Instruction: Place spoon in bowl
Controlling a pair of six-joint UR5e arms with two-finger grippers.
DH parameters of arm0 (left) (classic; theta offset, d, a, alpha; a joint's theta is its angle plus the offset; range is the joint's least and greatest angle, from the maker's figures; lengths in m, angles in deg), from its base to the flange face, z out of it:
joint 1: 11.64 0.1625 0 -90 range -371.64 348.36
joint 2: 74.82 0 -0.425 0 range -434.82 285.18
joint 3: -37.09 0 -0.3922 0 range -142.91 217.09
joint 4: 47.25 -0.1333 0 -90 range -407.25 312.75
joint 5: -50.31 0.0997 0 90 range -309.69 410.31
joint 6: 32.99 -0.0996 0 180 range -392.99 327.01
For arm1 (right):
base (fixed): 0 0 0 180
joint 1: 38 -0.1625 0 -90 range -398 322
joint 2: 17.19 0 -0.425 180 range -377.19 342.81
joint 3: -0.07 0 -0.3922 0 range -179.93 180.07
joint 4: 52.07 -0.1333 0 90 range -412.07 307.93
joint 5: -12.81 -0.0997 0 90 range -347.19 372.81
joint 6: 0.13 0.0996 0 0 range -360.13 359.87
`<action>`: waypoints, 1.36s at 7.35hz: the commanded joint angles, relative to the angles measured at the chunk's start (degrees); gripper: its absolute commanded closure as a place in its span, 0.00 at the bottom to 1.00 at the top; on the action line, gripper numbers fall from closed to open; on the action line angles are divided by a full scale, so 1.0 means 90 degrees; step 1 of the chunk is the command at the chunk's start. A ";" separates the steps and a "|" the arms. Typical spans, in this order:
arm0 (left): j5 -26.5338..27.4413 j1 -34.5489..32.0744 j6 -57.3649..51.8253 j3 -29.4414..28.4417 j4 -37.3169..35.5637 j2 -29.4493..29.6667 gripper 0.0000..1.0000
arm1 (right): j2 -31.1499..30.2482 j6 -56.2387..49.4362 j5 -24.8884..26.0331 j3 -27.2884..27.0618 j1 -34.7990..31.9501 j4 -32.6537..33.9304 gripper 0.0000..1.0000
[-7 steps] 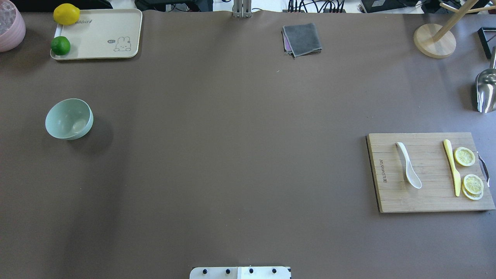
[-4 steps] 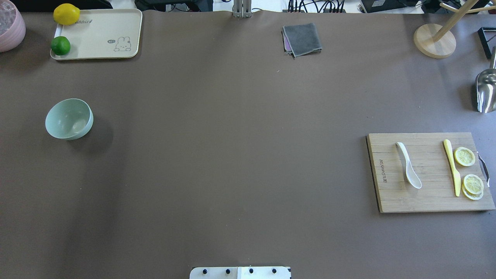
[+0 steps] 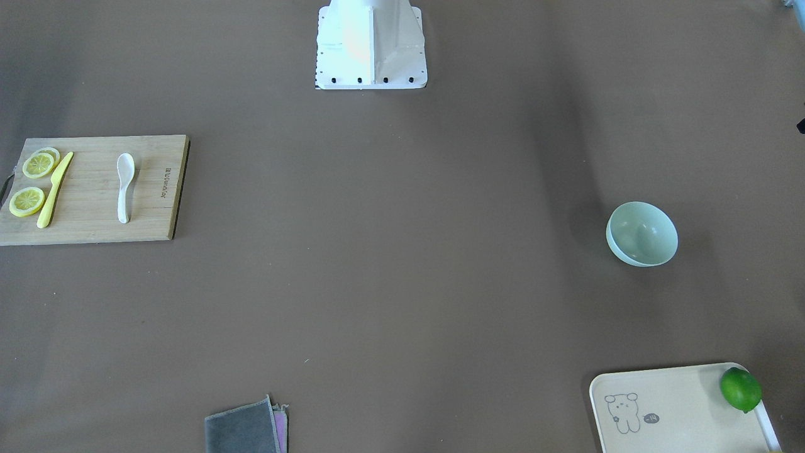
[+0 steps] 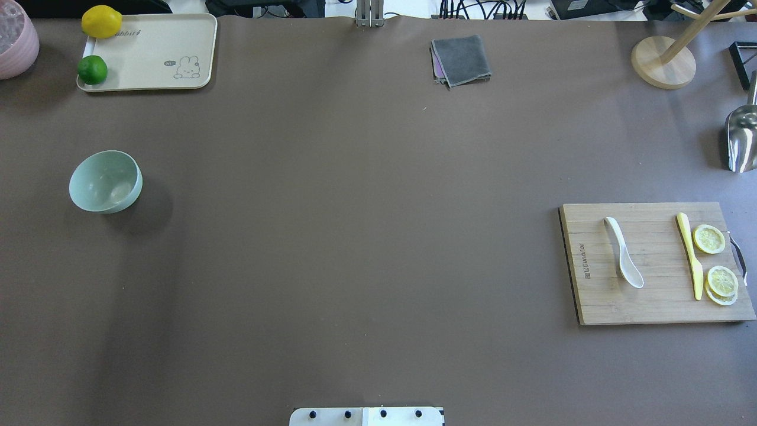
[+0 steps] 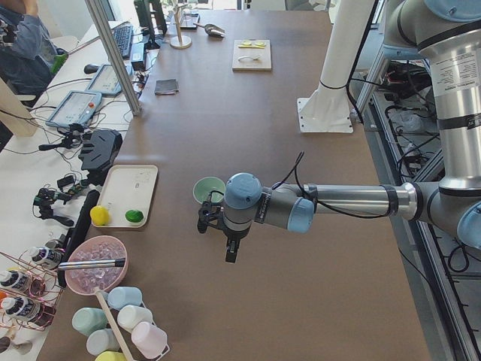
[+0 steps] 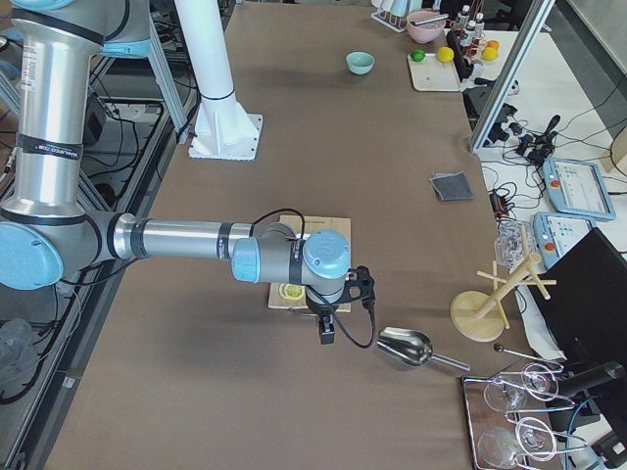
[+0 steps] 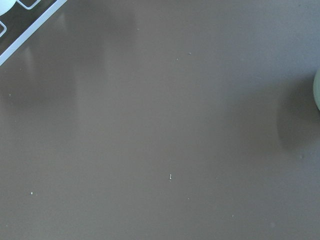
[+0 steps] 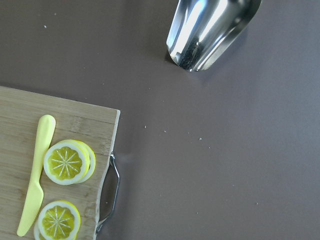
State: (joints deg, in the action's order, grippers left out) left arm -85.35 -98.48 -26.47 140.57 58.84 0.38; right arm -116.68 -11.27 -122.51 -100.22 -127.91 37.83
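Note:
The white spoon (image 4: 624, 254) lies on a wooden cutting board (image 4: 597, 302) at the right, scoop toward the robot; it also shows in the front view (image 3: 124, 185). The mint-green bowl (image 4: 105, 181) stands upright and empty at the far left of the table, also seen in the front view (image 3: 642, 233). Neither gripper shows in the overhead or front view. In the left side view my left gripper (image 5: 231, 252) hangs above the table near the bowl (image 5: 207, 188). In the right side view my right gripper (image 6: 326, 333) hangs past the board's outer end. I cannot tell whether either is open or shut.
A yellow knife (image 4: 689, 254) and lemon slices (image 4: 709, 238) share the board. A metal scoop (image 4: 742, 139) lies at the right edge. A cream tray (image 4: 154, 47) with a lemon and lime, a grey cloth (image 4: 461, 59) and a wooden stand (image 4: 662, 62) sit at the back.

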 commanded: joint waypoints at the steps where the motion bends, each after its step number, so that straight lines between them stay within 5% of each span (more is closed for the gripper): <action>1: -0.0006 0.0010 0.0027 -0.0041 0.0205 0.0002 0.02 | 0.0078 -0.0021 0.0017 -0.0048 0.0000 0.0001 0.00; 10: 0.0014 0.0050 -0.0070 -0.0158 0.0351 0.0071 0.02 | 0.0156 0.0007 -0.0033 -0.0214 0.0078 -0.0008 0.00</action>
State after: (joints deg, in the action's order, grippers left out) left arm -85.40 -98.05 -26.75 140.05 61.67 1.06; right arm -115.63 -11.27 -122.79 -101.60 -127.61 37.79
